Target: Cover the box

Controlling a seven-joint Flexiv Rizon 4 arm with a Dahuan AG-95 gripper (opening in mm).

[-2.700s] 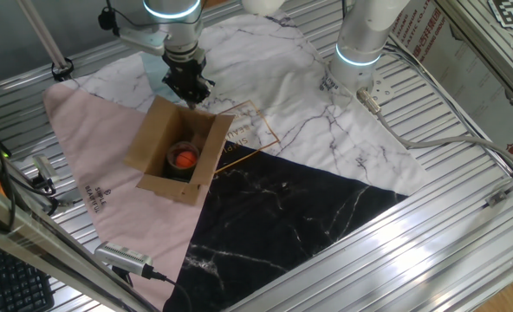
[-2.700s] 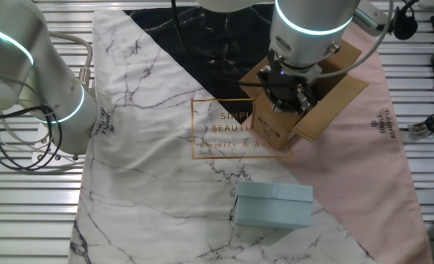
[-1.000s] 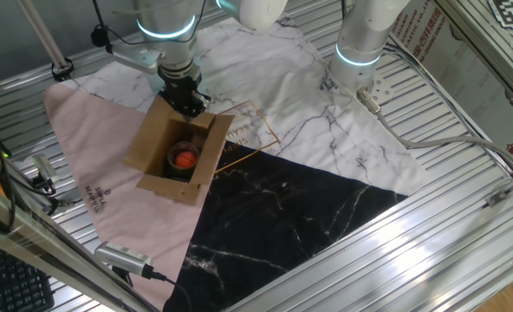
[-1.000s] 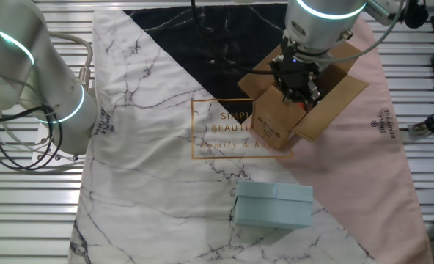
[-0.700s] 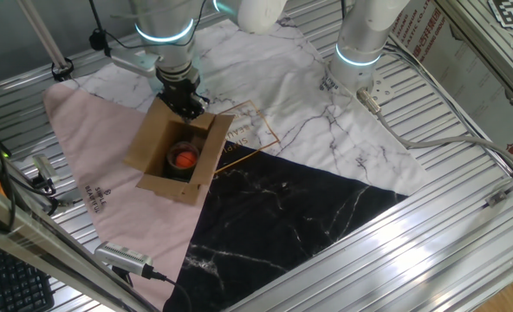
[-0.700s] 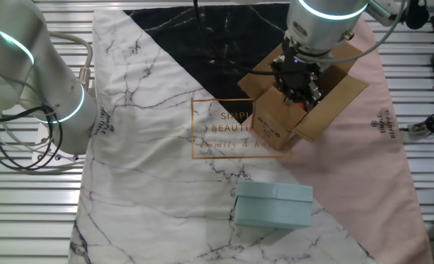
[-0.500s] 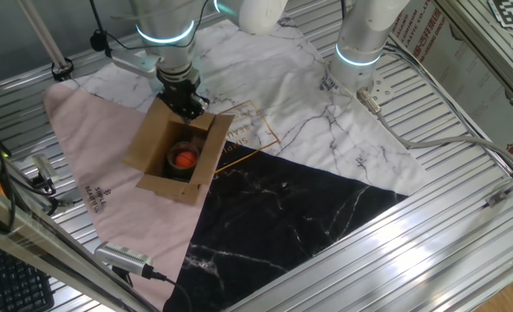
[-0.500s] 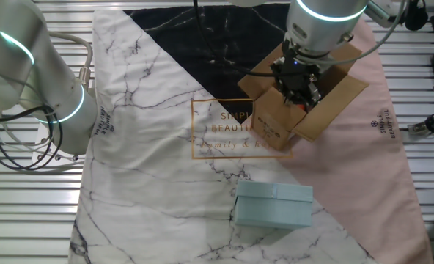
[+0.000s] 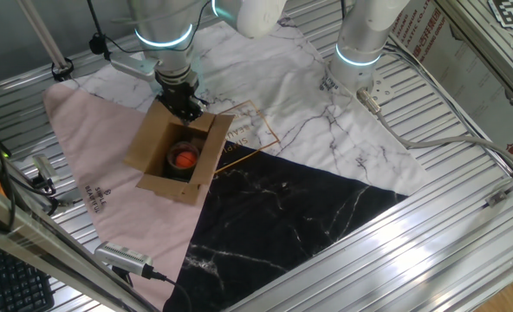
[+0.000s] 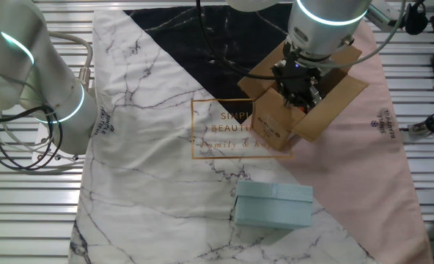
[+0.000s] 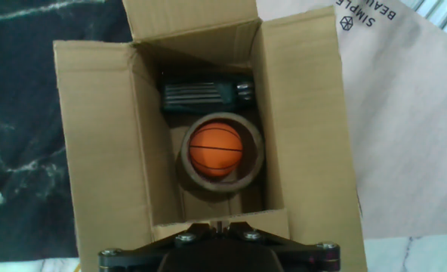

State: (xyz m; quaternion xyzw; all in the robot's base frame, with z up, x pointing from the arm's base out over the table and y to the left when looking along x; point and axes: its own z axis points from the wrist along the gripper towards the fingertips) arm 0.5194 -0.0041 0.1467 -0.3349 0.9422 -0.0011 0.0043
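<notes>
The box (image 9: 152, 139) is a brown cardboard carton standing open on the cloth, its flaps spread out. In the other fixed view its printed side (image 10: 274, 126) faces the marble cloth. My gripper (image 9: 185, 108) (image 10: 299, 89) is low at the box's rim on the white-cloth side. In the hand view the box (image 11: 95, 136) fills the middle of the frame. The gripper (image 11: 220, 224) sits at the bottom edge with its fingers drawn together on the thin edge of the near flap. Inside lie an orange ball in a brown ring (image 11: 216, 149) and a dark ribbed object (image 11: 207, 97).
A teal closed case (image 10: 273, 205) lies on the white marble cloth (image 10: 151, 147). A second white arm (image 9: 360, 43) (image 10: 26, 81) stands at the cloth's edge. Cables lie on the slatted metal table (image 9: 464, 217), and a silver camera is mounted at its edge.
Since 2.7 s ago the gripper has moved sideways and down to the box's rim flap. Over the last second it has barely shifted, and the box has stayed put.
</notes>
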